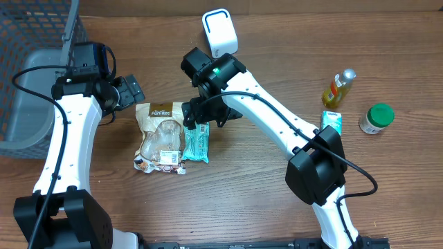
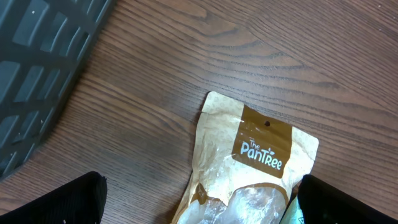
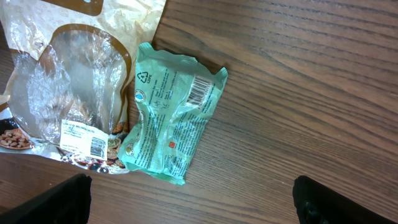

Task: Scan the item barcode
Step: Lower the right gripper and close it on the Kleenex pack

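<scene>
- The green packet [image 1: 196, 144] lay flat on the wooden table [image 1: 242, 200], roughly in the middle, with its printed barcode [image 3: 199, 92] facing up near its far right corner.
- Its left edge touched, and seemed to slightly overlap, the Pantree pouch [image 1: 160, 138], a tan bag with a clear window that lay face up just to the left.
- The right gripper [image 1: 197, 121] hung above the far end of the packet with its fingers spread wide and nothing between them.
- The left gripper [image 1: 131, 91] was off the pouch's far left corner, likewise spread wide and holding nothing.
- A white scanner [image 1: 219, 31] stood at the far side of the table, beyond the right arm's wrist.
- A dark lattice basket [image 1: 48, 28] occupied the far left corner.
- Well to the right stood a bottle of amber liquid [image 1: 338, 88], a teal carton [image 1: 331, 121] and a green-lidded jar [image 1: 377, 118], near one another.
</scene>
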`<action>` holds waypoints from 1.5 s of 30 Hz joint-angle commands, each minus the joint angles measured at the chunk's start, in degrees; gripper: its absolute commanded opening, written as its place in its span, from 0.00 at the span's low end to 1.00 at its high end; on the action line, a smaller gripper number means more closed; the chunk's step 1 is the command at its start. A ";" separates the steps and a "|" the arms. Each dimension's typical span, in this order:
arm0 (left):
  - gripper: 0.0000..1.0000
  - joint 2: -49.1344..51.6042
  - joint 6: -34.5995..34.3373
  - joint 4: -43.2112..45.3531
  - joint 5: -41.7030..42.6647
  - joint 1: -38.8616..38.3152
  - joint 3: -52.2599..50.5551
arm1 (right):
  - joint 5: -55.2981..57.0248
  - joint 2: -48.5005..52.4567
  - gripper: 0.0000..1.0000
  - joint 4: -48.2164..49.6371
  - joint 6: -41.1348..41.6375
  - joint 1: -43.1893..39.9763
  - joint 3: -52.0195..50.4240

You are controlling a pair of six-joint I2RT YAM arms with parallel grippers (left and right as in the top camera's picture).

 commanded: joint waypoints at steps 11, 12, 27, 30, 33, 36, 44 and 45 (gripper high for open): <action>1.00 -0.61 0.44 0.09 0.26 -0.15 0.70 | 0.48 -1.53 1.00 0.26 0.44 0.20 0.44; 1.00 -0.61 0.44 0.07 0.26 -0.15 0.70 | 0.48 -1.53 1.00 0.26 0.46 0.20 0.44; 1.00 -0.61 0.44 0.07 0.26 -0.15 0.70 | 0.48 -1.53 1.00 0.24 0.44 0.20 0.44; 1.00 -0.61 0.44 0.07 0.26 -0.15 0.70 | 0.48 -1.53 1.00 0.26 0.46 0.20 0.44; 1.00 -0.61 0.44 0.09 0.26 -0.15 0.70 | 0.48 -1.53 1.00 1.49 0.46 0.20 0.44; 1.00 -0.61 0.44 0.07 0.26 -0.15 0.70 | 0.48 -1.53 1.00 3.23 0.46 0.20 0.44; 1.00 -0.61 0.44 0.07 0.26 -0.15 0.70 | 0.50 -1.53 0.97 6.38 0.04 0.20 0.44; 1.00 -0.61 0.44 0.09 0.26 -0.15 0.70 | 0.50 -1.53 0.87 6.01 0.04 0.20 0.44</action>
